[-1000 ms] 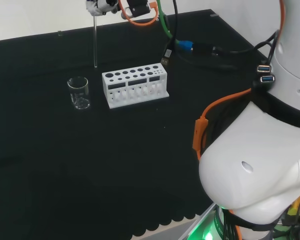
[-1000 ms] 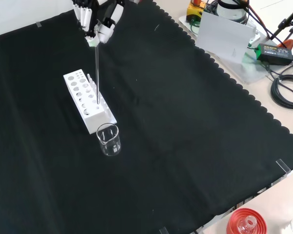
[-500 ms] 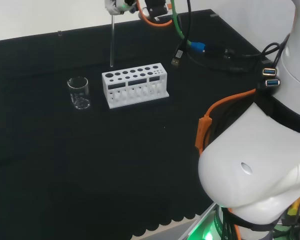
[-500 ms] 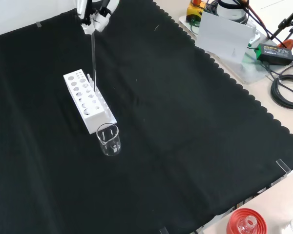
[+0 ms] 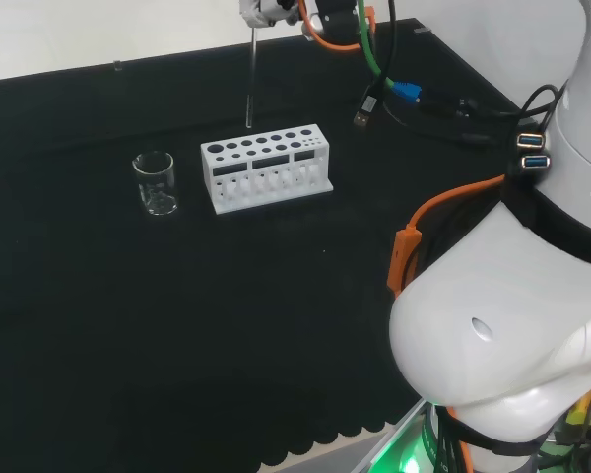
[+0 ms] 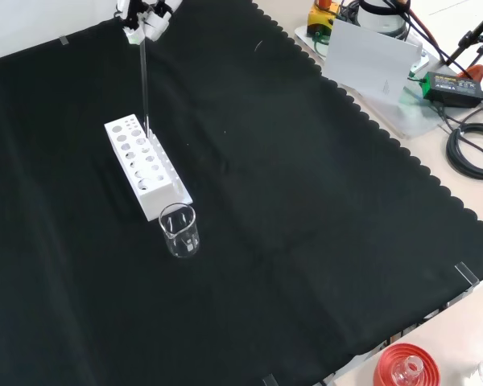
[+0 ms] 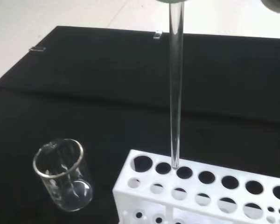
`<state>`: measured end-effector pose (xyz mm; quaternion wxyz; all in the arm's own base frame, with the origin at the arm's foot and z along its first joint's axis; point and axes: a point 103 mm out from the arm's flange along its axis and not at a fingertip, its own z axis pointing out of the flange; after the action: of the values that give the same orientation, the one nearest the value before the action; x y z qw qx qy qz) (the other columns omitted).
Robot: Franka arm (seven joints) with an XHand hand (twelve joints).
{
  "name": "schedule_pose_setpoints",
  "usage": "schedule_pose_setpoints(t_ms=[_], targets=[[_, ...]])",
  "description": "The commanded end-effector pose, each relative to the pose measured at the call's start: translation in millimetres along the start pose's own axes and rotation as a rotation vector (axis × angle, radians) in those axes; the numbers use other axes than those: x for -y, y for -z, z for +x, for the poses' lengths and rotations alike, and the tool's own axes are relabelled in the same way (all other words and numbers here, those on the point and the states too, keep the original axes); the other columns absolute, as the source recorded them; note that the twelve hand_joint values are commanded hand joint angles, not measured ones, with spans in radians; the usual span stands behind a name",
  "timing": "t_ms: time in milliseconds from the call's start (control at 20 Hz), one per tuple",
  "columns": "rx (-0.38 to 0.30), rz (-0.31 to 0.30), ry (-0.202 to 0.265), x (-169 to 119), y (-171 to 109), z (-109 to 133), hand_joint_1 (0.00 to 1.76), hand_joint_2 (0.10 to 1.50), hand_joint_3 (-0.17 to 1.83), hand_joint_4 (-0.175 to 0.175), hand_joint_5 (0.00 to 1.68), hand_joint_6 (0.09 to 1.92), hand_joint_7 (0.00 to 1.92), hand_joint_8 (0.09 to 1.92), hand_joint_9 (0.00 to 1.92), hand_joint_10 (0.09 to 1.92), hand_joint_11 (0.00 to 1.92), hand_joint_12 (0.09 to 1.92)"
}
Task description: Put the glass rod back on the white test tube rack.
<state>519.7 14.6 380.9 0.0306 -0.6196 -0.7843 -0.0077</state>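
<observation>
Front view from where I stand: the hand [image 6: 147, 14] comes in at the top edge, its fingers closed around the upper end of the glass rod [image 6: 144, 84], which hangs upright below it. The rod's lower tip sits over the far part of the white test tube rack [image 6: 144, 169], close to the holes along the rack's top face, though from this angle I cannot tell whether the tip has entered a hole. Just in front of the rack's near end stands a small clear beaker [image 6: 179, 230], upright on the black cloth [image 6: 306, 209]. Over in the head view the hand [image 5: 266, 10] is at the top edge with orange and green cables bunched beside it, and the rod [image 5: 251, 79] drops straight down to end just behind the rack [image 5: 266, 166], at about its middle; the beaker [image 5: 156, 183] is to the rack's left, a little apart from it. Looking through the wrist view, the rod [image 7: 176, 88] runs down to the row of large holes in the rack [image 7: 210, 191], its tip at the rim between two of those holes and appearing just above the surface. The beaker [image 7: 63, 175] stands close beside the rack's end and looks empty.
</observation>
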Motion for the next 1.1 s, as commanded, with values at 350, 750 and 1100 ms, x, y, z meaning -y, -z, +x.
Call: schedule_pose_setpoints(t_ms=[350,750,1100], targets=[[0.001,0.024,-0.019,-2,-11,-16,1.31,1.05,-0.03,-0.175,1.08,0.58,1.26,0.83,1.71,0.45,1.56,0.69],[-0.001,0.038,-0.016,-8,-24,-18,1.31,1.05,-0.03,-0.175,1.09,0.58,1.26,0.82,1.71,0.45,1.56,0.69],[-0.011,0.053,-0.016,-13,-34,-22,1.31,1.05,-0.03,-0.175,1.09,0.58,1.26,0.82,1.72,0.44,1.56,0.69]])
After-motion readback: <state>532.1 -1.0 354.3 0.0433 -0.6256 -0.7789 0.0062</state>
